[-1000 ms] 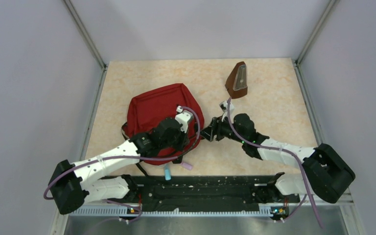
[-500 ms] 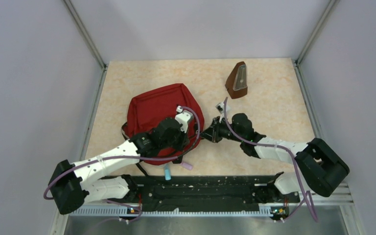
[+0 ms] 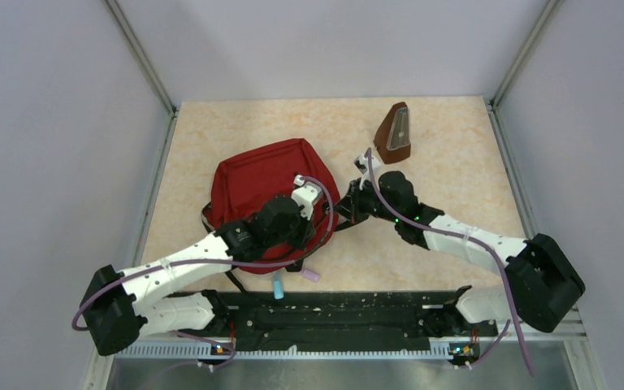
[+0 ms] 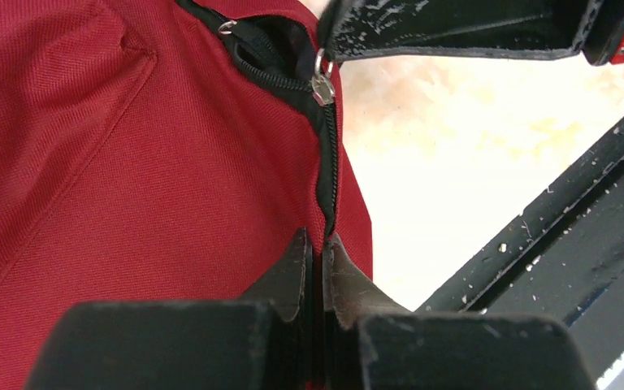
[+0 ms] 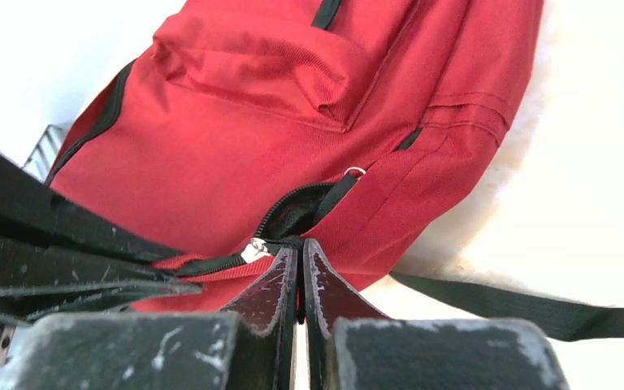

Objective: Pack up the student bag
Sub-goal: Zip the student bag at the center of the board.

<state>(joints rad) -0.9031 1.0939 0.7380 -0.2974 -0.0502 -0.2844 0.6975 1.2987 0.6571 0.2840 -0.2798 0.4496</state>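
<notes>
Okay, red backpack lies flat on the table, left of center, with both arms meeting at its right edge. Left gripper is clenched, its tips pinching the backpack at the black zipper seam, on the closed stretch below the pull. Right gripper is pressed together too, tips right at the zipper where the opening ends. Silver zipper pull sits just beside those tips and touches one of them in the left wrist view. Can't tell if the pull or the tape is actually pinched between them. Zipper is part open above the pull, dark gap showing, and closed below it down to the left gripper. Front pocket faces up in the right wrist view. Black strap trails off the backpack onto the table at lower right of that view. Brown metronome stands upright toward the far right of the table, well apart from the backpack, near the right arm's wrist. Small blue item and small pink item lie near the backpack's front edge, too small to identify.
</notes>
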